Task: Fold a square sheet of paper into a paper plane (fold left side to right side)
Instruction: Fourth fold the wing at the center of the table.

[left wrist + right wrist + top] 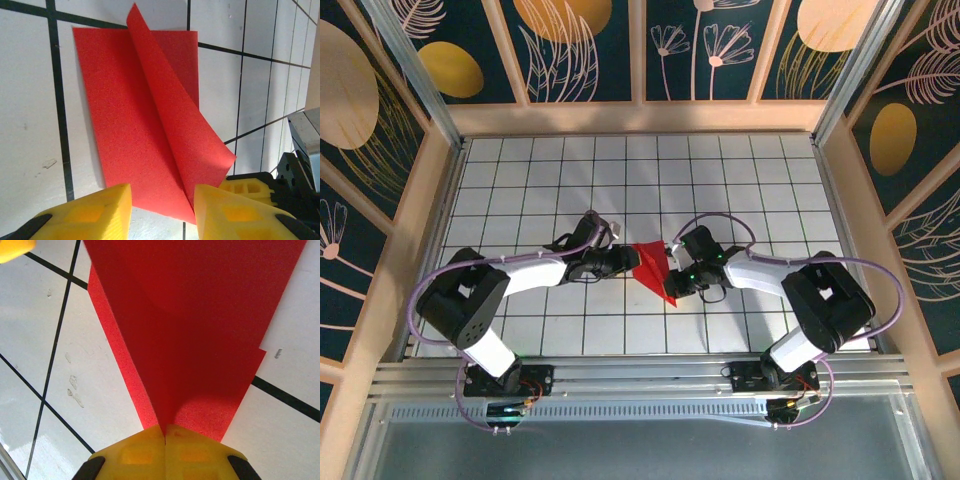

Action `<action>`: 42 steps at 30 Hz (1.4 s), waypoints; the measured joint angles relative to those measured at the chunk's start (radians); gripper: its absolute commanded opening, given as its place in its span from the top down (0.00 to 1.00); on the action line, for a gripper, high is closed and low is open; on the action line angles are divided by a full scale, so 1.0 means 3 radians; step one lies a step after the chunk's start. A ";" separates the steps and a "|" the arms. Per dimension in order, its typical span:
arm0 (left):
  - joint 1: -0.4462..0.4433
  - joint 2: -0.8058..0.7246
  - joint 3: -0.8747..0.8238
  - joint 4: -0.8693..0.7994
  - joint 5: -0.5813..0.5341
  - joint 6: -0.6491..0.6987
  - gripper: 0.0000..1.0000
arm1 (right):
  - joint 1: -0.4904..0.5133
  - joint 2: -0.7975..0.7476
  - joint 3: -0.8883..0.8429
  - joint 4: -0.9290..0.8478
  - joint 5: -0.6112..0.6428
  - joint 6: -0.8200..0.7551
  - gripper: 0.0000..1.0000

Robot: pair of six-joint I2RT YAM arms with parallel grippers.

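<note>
red sheet (653,266) is lying mid-desk (720,180) on the white grid, right between the two tools. it's partly folded: one layer is sitting flat and a long flap (190,135) is standing up off it along a diagonal crease.

handling, my read: it's looking very light, thin and floppy, with only the crease giving it any stiffness. likely sliding on the smooth tiles if pushed unpinned, and wrinkling or tearing if the two tools are pulling against each other. best holds are looking like edges, corners, or the flap's free corner. the flat layer is offering nothing to pinch.

right tool (165,437) is closed, fingers meeting on the sheet's narrow end, paper ramping up off the desk into the grip. left tool (162,212) is sitting with jaws apart, the sheet's near edge lying in the gap, gripping nothing as far as i'm seeing.

hard to make out: from above, the arms are crowding both ends, so the sheet is reading as a red wedge. can't tell whether the right pinch is holding one layer or two. whatever is under the raised flap is being hidden.
</note>
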 measured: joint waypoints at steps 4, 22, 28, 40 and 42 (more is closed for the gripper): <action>-0.0014 0.0043 0.0013 0.0013 -0.0001 -0.0010 0.63 | -0.0010 0.0011 -0.0023 0.0027 -0.0037 0.0000 1.00; -0.0107 0.0422 0.0235 0.0092 -0.0001 -0.0038 0.60 | -0.0148 0.0011 -0.0092 0.0142 -0.0284 -0.0001 1.00; -0.0107 0.0470 0.0281 0.0102 -0.0003 -0.0064 0.59 | -0.0146 0.0011 -0.0092 0.0154 -0.0294 -0.0001 1.00; -0.0107 0.0474 0.0309 0.0106 0.0001 -0.0074 0.59 | -0.0148 0.0029 -0.0092 0.0168 -0.0298 0.0000 1.00; -0.0107 0.0474 0.0317 0.0106 0.0003 -0.0072 0.58 | -0.0148 0.0029 -0.0092 0.0169 -0.0300 0.0000 1.00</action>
